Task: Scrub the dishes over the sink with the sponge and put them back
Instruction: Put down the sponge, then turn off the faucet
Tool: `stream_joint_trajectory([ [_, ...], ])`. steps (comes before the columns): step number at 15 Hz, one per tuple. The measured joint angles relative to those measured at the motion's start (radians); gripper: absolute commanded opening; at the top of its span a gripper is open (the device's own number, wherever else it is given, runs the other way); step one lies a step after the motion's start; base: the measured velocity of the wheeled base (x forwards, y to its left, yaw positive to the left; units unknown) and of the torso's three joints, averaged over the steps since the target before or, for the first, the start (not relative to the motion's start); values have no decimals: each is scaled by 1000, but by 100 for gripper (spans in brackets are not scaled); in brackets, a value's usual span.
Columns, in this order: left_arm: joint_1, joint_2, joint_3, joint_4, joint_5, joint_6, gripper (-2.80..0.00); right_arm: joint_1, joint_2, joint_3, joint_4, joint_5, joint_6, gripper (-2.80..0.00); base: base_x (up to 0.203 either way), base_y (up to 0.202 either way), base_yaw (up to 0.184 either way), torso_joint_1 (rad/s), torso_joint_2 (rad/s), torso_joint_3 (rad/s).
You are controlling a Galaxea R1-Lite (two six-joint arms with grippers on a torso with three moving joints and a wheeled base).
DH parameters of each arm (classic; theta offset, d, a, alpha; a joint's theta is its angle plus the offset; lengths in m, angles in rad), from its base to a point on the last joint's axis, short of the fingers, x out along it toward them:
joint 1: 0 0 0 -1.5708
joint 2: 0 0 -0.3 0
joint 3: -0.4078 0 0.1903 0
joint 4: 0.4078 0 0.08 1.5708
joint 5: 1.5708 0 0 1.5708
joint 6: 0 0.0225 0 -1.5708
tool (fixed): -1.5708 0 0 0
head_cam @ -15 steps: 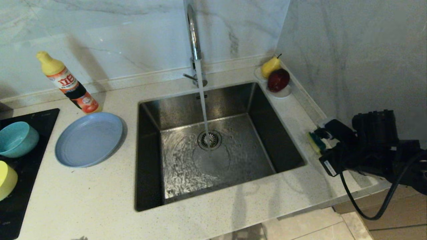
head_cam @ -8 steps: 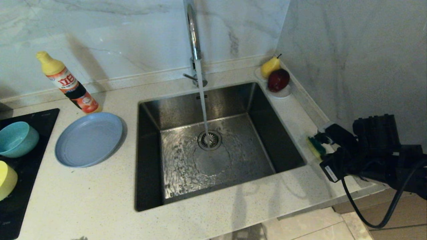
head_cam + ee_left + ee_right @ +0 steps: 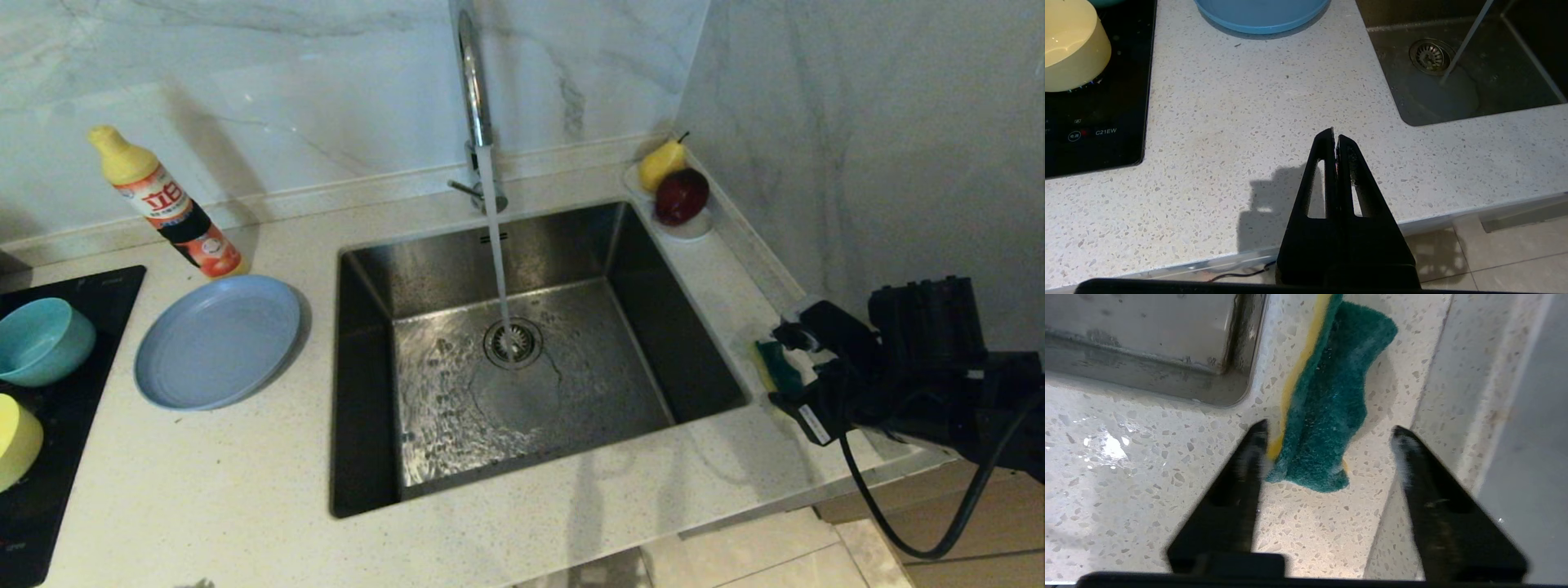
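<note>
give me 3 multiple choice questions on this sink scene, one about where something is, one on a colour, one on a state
1. Where does the sponge lie?
A. in the basin
B. on the counter between the sink and the wall on the robot's right
C. on the plate

2. What colour is the plate beside the detergent bottle?
A. grey-blue
B. red
C. white

3. How does the right tool stand?
A. shut on the sponge
B. shut and empty
C. open, a finger on each side of the sponge's near end

Answers:
1. B: the right wrist view shows the sponge on speckled counter just past the sink's corner, near the wall.
2. A: the head view shows a grey-blue round plate on the counter.
3. C: the right wrist view shows the fingers spread with a clear gap between one finger and the sponge.
</note>
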Motion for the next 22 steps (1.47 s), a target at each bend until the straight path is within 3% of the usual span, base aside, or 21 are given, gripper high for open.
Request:
stream_joint_trajectory([
  [4,0,0,0,0,0,0,-280,2,-33,1,1,1,4,0,0,0,0,0,0,0],
  [5,0,0,0,0,0,0,-280,7,-49,4,2,2,7,-237,0,0,0,0,0,0],
  [6,0,0,0,0,0,0,-280,15,-67,5,2,2,20,-280,0,0,0,0,0,0],
  [9,0,0,0,0,0,0,-280,65,-130,20,24,-11,39,-280,0,0,0,0,0,0],
  [17,0,0,0,0,0,0,-280,294,-374,70,35,-43,135,-280,0,0,0,0,0,0],
  [22,0,0,0,0,0,0,-280,317,-627,266,35,80,120,-280,0,0,0,0,0,0],
])
